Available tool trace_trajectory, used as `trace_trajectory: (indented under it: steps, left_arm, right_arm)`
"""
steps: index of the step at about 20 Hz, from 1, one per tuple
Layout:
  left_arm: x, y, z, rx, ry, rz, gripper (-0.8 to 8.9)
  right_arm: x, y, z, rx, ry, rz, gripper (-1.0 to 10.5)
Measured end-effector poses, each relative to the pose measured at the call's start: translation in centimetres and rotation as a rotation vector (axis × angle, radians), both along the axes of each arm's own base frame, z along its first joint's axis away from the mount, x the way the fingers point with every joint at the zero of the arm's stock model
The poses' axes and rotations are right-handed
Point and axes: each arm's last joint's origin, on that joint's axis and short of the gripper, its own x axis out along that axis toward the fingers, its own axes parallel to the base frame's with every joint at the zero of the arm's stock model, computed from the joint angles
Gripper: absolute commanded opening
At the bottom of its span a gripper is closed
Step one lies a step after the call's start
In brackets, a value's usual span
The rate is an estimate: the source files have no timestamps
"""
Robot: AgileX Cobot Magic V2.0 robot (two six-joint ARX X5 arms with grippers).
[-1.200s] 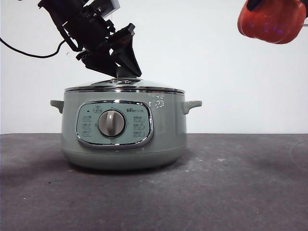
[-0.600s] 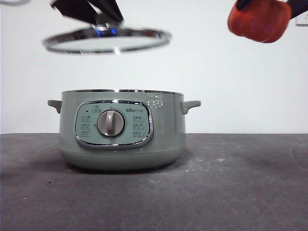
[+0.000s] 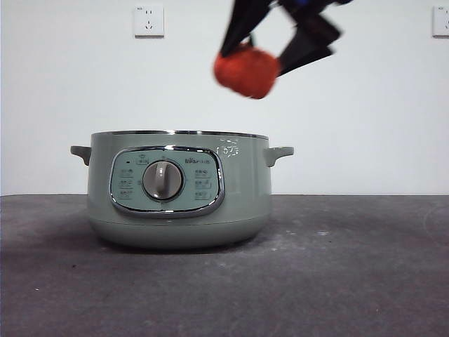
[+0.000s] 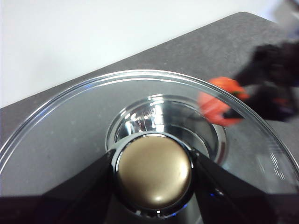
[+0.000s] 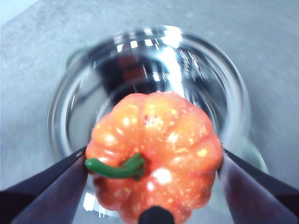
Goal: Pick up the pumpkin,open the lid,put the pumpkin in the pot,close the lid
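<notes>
The pale green pot (image 3: 175, 189) stands open on the dark table, its shiny inside showing in the right wrist view (image 5: 154, 70). My right gripper (image 3: 263, 53) is shut on the orange-red pumpkin (image 3: 245, 71) and holds it in the air above the pot's right side; the right wrist view shows the pumpkin (image 5: 154, 149) with its green stem over the pot's opening. My left gripper (image 4: 154, 175) is shut on the knob of the glass lid (image 4: 70, 121) and holds it lifted, out of the front view. Through the lid I see the pot's opening (image 4: 205, 130) and the pumpkin (image 4: 219, 102).
The dark grey table (image 3: 337, 267) spreads around the pot. A white wall with two sockets (image 3: 149, 20) is behind.
The left gripper lifted the lid off the pot and carried it out of the front view. The right gripper brought the pumpkin left, over the pot.
</notes>
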Motion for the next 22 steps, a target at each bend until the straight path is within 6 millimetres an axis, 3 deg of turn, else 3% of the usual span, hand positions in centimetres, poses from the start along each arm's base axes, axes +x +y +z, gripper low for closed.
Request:
trace_trajectory:
  steps: [4,8,12,16,17,18,20,22]
  left_arm:
    - [-3.0,1.4,0.4,-0.003,-0.021,0.034,-0.09]
    - [-4.4,1.9,0.5,-0.018,-0.037,0.045,-0.09]
    - [-4.4,1.9,0.1,0.002,0.007,0.045,-0.09]
    - [-4.4,1.9,0.2,-0.001,0.000,0.045,-0.09]
    - [-4.3,1.9,0.1,-0.001,0.001,0.045,-0.09]
    - [-4.3,1.9,0.1,-0.001,0.001,0.045,-0.09]
    - [-4.4,1.9,0.1,-0.001,0.001,0.045,-0.09]
    - [-4.3,1.9,0.1,-0.001,0.001,0.045,-0.09]
  right_arm:
    - [3.9,4.4,-1.7,-0.033,0.009,0.055,-0.1]
    - [6.4,7.8,-5.5,-0.104,0.021,0.098,-0.1]
    - [7.2,9.1,-9.2,-0.179,0.053,0.114,-0.1]
    - [7.4,9.2,-10.4,-0.220,0.071,0.104,-0.1]
    - [7.3,9.2,-10.4,-0.222,0.071,0.107,0.3]
    - [7.3,9.3,-10.4,-0.225,0.074,0.110,1.9]
    - [7.1,9.3,-10.4,-0.232,0.085,0.114,6.1]
    - [7.1,9.3,-10.4,-0.237,0.093,0.114,6.3]
